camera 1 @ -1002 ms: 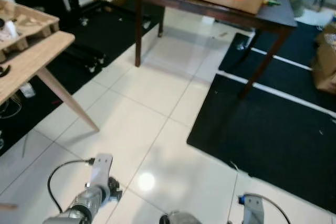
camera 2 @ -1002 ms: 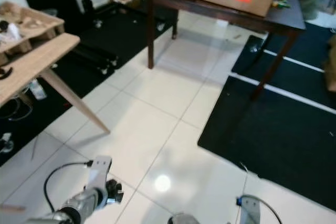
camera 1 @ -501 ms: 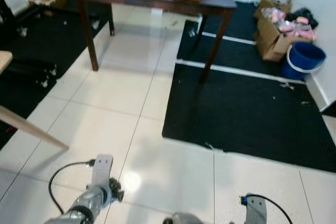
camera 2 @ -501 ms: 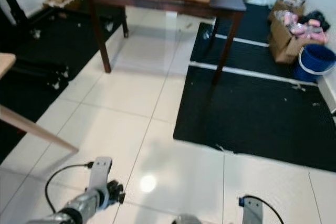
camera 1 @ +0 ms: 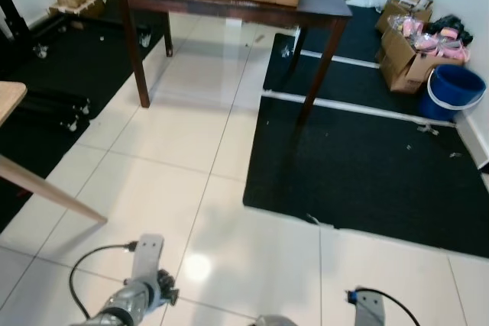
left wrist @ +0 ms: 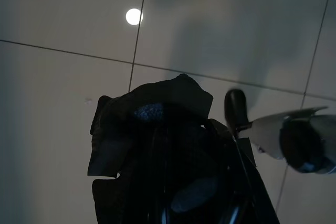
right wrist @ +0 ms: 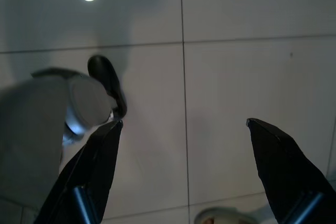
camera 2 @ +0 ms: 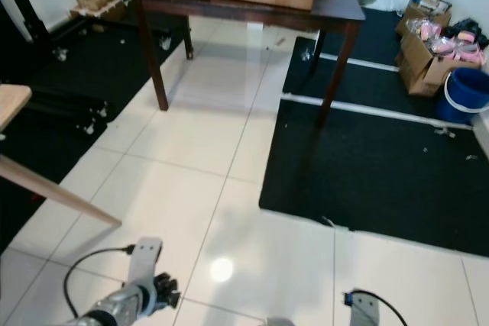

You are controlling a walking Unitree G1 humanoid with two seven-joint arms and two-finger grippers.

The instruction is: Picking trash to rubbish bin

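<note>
Trash (left wrist: 149, 129), a dark crumpled piece, sat clamped in the left tool (left wrist: 173, 182); right tool (right wrist: 184, 171) hung wide, empty. Risk: the distant blue bin (camera 1: 451, 91) meant a long carry across the floor, where jolts could shake it loose

I see a crumpled black scrap of trash (left wrist: 152, 129) clamped in my left gripper (left wrist: 173, 182) (over the pale floor tiles (left wrist: 63, 103)); the blue round plastic rubbish bin (camera 1: 451, 91) stands far right.

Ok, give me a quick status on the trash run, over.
Left gripper shut on a dark crumpled scrap. Right gripper open, empty, over white tile. Blue bucket ahead right, beyond black mat. Dark table stands left of that line.
</note>
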